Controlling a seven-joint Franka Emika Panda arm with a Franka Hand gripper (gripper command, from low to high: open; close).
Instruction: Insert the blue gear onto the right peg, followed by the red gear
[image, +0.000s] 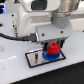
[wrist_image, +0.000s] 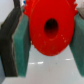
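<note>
1. Nearest the wrist camera, the red gear (wrist_image: 49, 29) fills most of the view: a bright red, matte disc with a toothed rim and a dark round bore at its centre. It is held so that its bore faces the camera, which I judge lines it up for threading onto a post.

2. The gripper (wrist_image: 49, 37) is closed on the red gear, one teal pad (wrist_image: 21, 47) pressing each side of it. The pads look flat and slightly rubbery, a sensible surface for clamping a toothed edge without slipping.

3. In the exterior view the gripper (image: 52, 46) hangs low over the plate (image: 34, 58), with the red gear (image: 53, 48) sitting between its dark fingers.

4. Directly beneath the red gear lies the blue gear (image: 50, 56), a flat blue toothed disc resting on the plate towards its end on the exterior view's right. I judge it is already seated on the right peg; the peg itself is hidden by the gears and the gripper.

5. The plate is a grey rectangle with a black rim, lying flat on the white desk (image: 12, 70). Whether the red gear touches the blue one I cannot tell.

6. A dark cable (image: 15, 36) trails from the side of the gripper's grey housing off to the left.
</note>
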